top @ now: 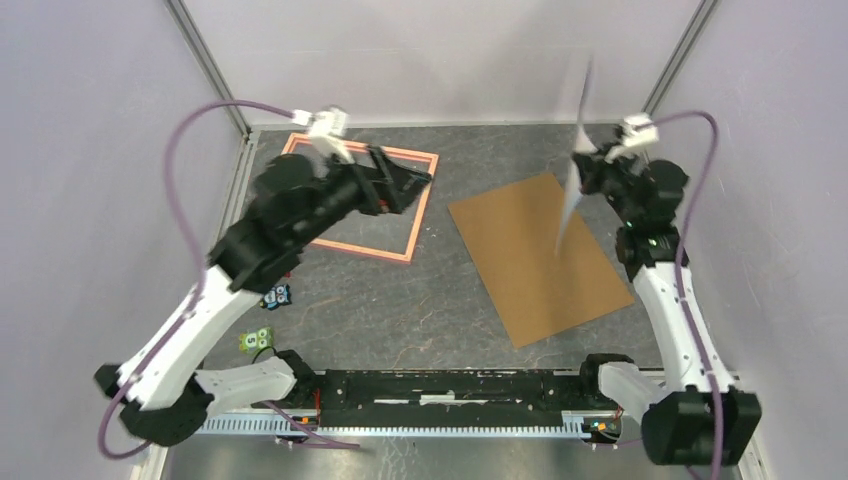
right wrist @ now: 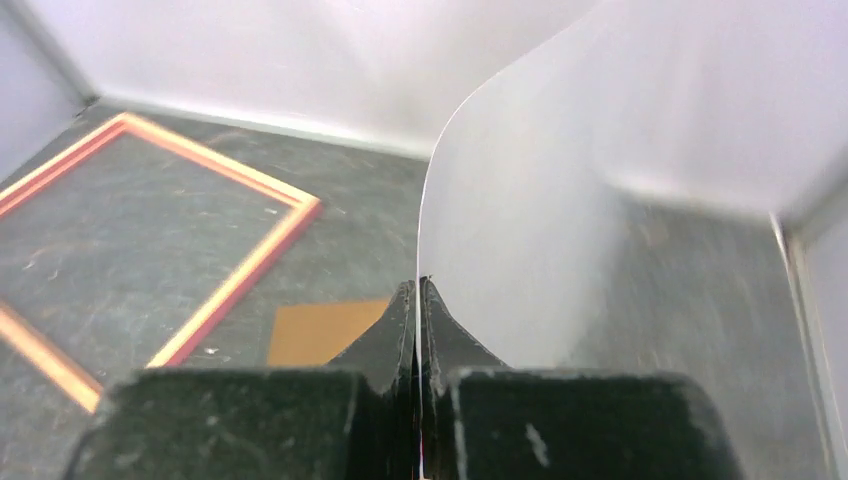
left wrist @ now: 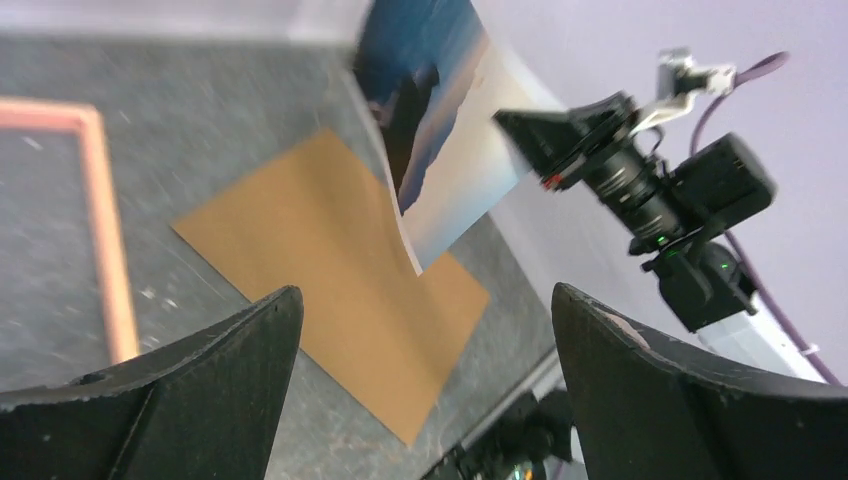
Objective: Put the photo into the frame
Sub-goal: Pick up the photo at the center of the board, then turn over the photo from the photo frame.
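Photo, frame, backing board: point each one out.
photo (left wrist: 440,140), left wrist view, middle of its printed face.
frame (top: 424,207), top external view, its right border.
backing board (top: 540,255), top external view, centre of the board.

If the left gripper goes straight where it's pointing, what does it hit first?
Either the photo or the brown backing board, both seen ahead of the left gripper's open fingers; the lower corner of the photo hangs near that line, so depth is uncertain and which comes first can't be told.

Frame (top: 422,210) left, backing board (top: 535,255) right of it, photo (left wrist: 440,140) above the backing board
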